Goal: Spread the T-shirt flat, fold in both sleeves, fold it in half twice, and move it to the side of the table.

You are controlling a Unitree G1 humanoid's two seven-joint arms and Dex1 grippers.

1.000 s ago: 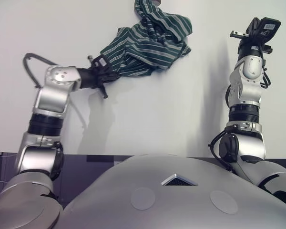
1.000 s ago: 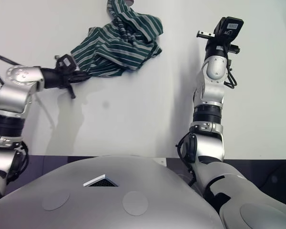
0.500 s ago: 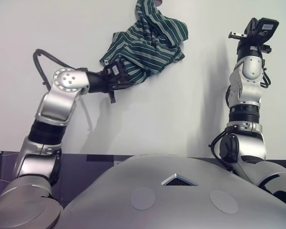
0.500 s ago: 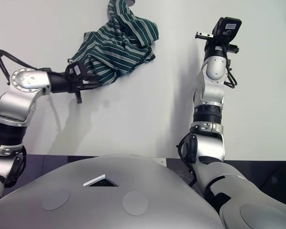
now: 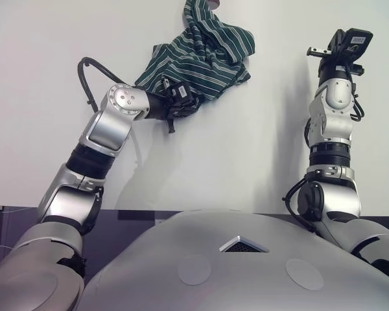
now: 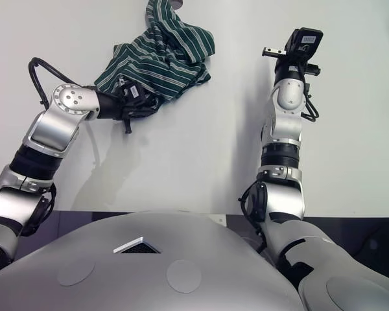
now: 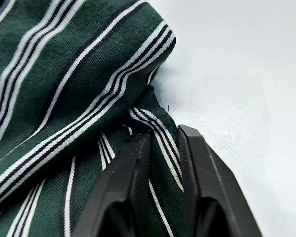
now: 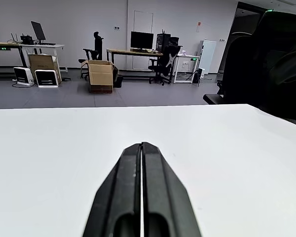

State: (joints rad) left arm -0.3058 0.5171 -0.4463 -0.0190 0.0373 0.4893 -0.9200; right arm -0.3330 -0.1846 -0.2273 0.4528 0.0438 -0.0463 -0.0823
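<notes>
From the head camera, you are seeing the T-shirt (image 5: 204,48) lying in a crumpled heap on the far part of the counter (image 5: 246,155); its farthest fold is running off the top of the picture, so you cannot tell how near it is sitting to the far edge. The left end effector (image 5: 181,102) is sitting at the heap's near corner; gripping a corner rather than the bulk is probably serving to draw the cloth out flat. The right end effector (image 5: 319,52) is hanging raised on the right, well apart from the cloth, likely standing by for a second corner. The bare counter between the heap and the near edge is giving you wide room to pull the cloth toward you; the stretch between the heap and the right arm is lying open as well.

From the left wrist, the left end effector (image 7: 164,136) is clamping on a pinched fold of striped cloth at the hem, with white counter lying just beside the grip; the bite is looking narrow, so I am judging it could slip under a hard tug.

From the right wrist, the right end effector (image 8: 141,145) is pressing together with nothing held, pointing over bare counter toward its far edge; beyond that edge a dark chair (image 8: 271,59) and office desks (image 8: 133,52) are standing, so a long sweep that way is risking running out of surface.
</notes>
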